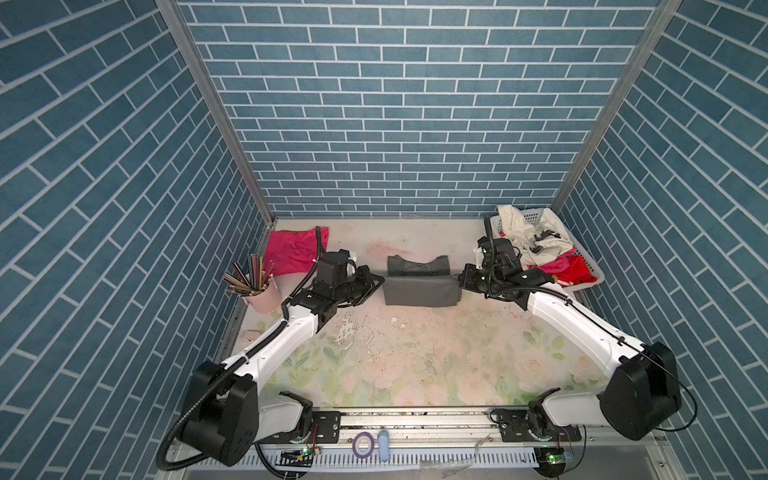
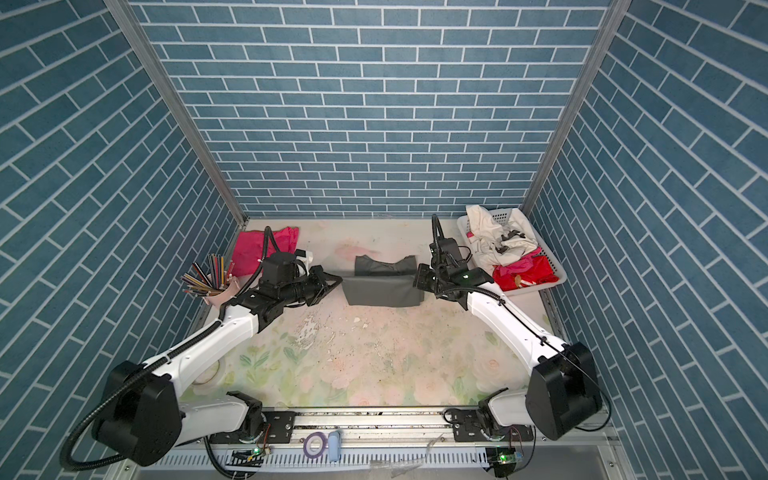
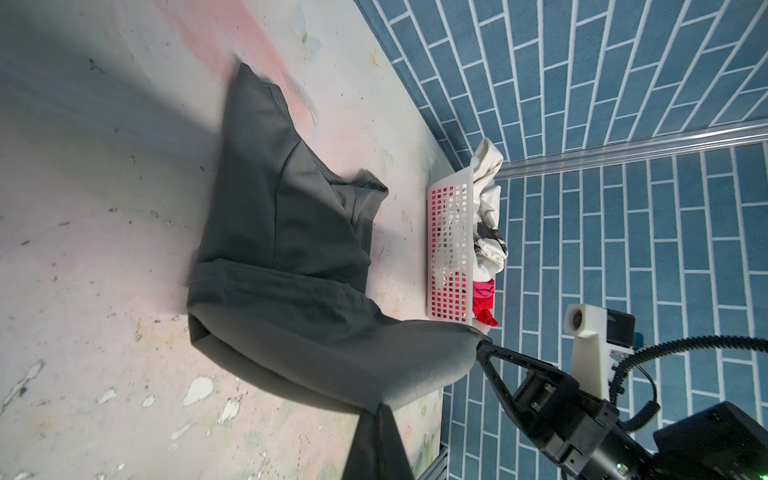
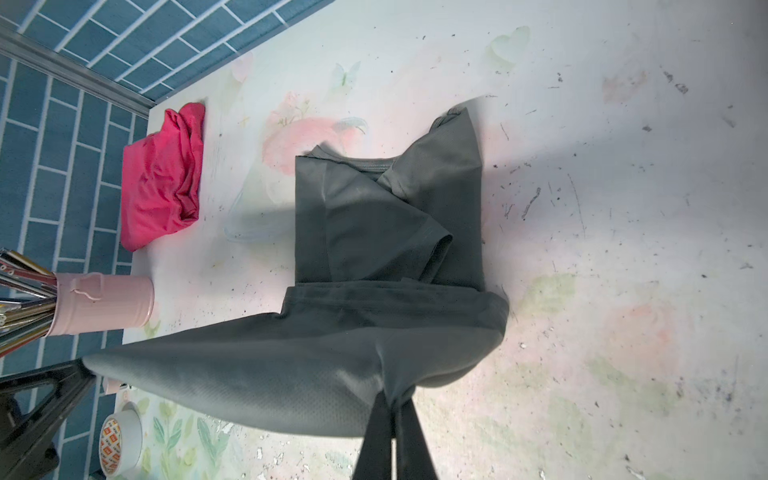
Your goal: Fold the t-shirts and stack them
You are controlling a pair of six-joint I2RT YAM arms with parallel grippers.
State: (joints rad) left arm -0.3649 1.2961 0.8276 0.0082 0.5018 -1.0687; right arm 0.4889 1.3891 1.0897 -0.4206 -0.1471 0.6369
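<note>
Bimanual tabletop scene, fold in progress; the dark grey t-shirt [image 1: 419, 286] lies on the floral table [image 1: 415, 357], midway between the side walls and toward the far wall in both top views; its far portion, with collar and tucked sleeves, rests flat on the surface, while its near portion is doubled over into a rounded band raised off the table. The left gripper [image 1: 381, 281] is clenched on the left end of that band, and the right gripper [image 1: 459, 280] is clenched on the right end; the cloth is drawn taut between them. In the left wrist view the arm's own dark fingers [image 3: 376, 440] pinch a corner of grey fabric, with the opposite gripper gripping the far corner; the right wrist view shows the mirror arrangement, fingers [image 4: 411, 440] closed on a gathered tuft of cloth. The pink t-shirt [image 1: 291, 251] lies loosely folded in the far left corner of the table, well apart from the grey one, behind a pink cup of coloured pencils [image 1: 266, 297]. A white perforated basket [image 3: 453, 199] stands in the far right corner, holding crumpled cream, pink and red cloth; a tape roll [image 4: 120, 440] lies near the cup.
</note>
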